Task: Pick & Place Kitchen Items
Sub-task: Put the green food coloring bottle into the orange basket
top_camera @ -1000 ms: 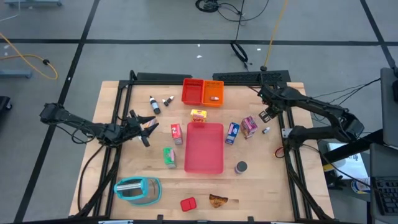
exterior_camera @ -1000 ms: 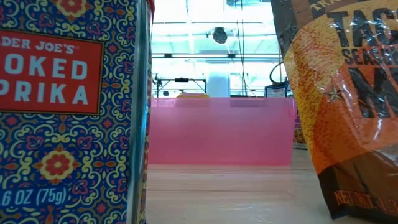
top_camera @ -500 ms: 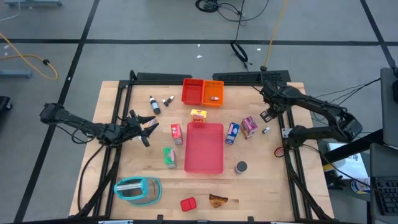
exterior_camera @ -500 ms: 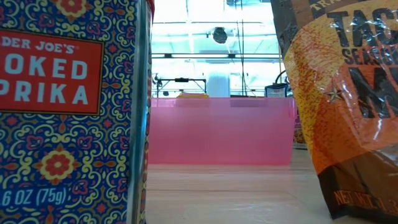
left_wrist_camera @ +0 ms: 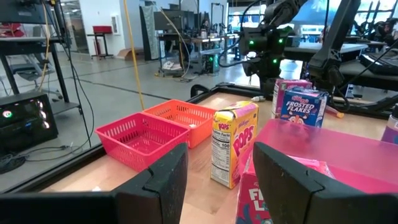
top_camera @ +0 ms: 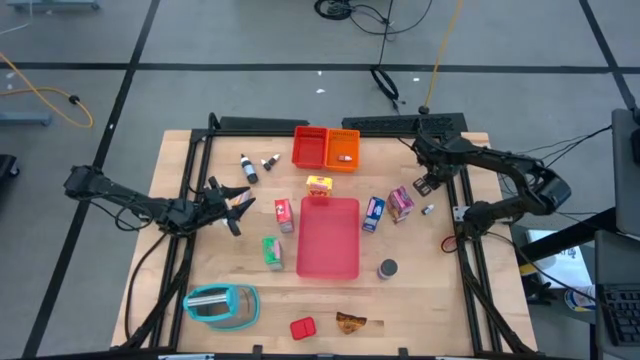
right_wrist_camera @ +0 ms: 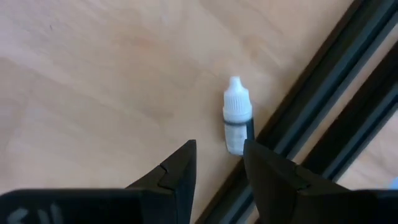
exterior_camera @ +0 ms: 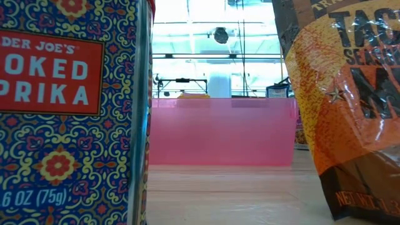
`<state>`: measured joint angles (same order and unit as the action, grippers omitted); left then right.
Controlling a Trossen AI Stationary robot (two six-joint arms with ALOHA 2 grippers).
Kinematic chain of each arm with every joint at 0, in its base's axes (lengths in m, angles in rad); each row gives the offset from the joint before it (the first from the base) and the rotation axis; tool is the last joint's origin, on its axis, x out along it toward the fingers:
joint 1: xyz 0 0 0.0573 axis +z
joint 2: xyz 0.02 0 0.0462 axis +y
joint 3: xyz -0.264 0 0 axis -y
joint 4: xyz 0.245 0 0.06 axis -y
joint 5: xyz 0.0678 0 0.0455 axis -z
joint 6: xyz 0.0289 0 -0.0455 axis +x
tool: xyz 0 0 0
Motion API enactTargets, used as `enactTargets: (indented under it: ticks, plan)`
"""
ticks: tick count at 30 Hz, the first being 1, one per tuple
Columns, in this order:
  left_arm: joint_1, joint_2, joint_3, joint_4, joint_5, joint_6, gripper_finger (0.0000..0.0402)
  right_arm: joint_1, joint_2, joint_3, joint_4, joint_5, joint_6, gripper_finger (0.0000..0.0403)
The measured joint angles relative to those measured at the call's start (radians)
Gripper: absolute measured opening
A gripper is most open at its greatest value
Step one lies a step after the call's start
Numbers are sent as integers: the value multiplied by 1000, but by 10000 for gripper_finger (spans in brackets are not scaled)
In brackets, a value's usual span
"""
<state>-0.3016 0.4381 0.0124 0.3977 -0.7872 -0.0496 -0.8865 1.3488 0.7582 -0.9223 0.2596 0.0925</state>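
Kitchen items lie around the deep pink bin (top_camera: 328,237): a yellow box (top_camera: 319,184), red box (top_camera: 284,214), green box (top_camera: 272,252), blue box (top_camera: 373,213), pink box (top_camera: 401,202), grey can (top_camera: 388,268) and two dark bottles (top_camera: 247,168). A small white dropper bottle (right_wrist_camera: 237,118) lies on its side by the right frame rail. My right gripper (right_wrist_camera: 217,168) points down just above it, open, touching nothing. My left gripper (left_wrist_camera: 217,180) waits open and level at the table's left (top_camera: 235,205), facing the yellow box (left_wrist_camera: 233,143).
A red bin (top_camera: 310,147) and an orange bin (top_camera: 343,150) stand at the far middle. A teal object (top_camera: 220,305), a red packet (top_camera: 302,327) and a brown packet (top_camera: 350,322) lie near the front edge. Black frame rails (right_wrist_camera: 323,106) run along the table's sides.
My right arm has lowered its gripper a little toward the table over the small white bottle near the right rail, its fingers still apart. No item has moved.
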Motion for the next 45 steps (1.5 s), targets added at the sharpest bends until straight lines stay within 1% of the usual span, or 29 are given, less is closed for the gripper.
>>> enactTargets:
  ticks: [8, 19, 24, 29, 34, 39, 45]
  plan:
    - [0, 0, 0, 0, 0, 2, 184, -10, 12, 0, 19, -2, -3, 125]
    - [0, 0, 0, -1, 0, 1, 184, -9, 12, -1, 45, -2, 34, 126]
    - [0, 0, 0, -1, 0, 1, 184, -9, 12, -30, 99, 2, 44, 126]
    - [0, 0, 0, -2, 0, 0, 184, -9, 15, -34, 116, 22, 54, 126]
    - [0, 0, 0, -3, 0, -1, 184, -2, 48, -34, 114, 34, 76, 126]
    - [0, 0, 0, -4, 0, -1, 184, 19, 106, -35, 107, 79, 95, 126]
    - [0, 0, 0, -4, 0, 1, 184, 19, 137, -31, 106, 84, 89, 125]
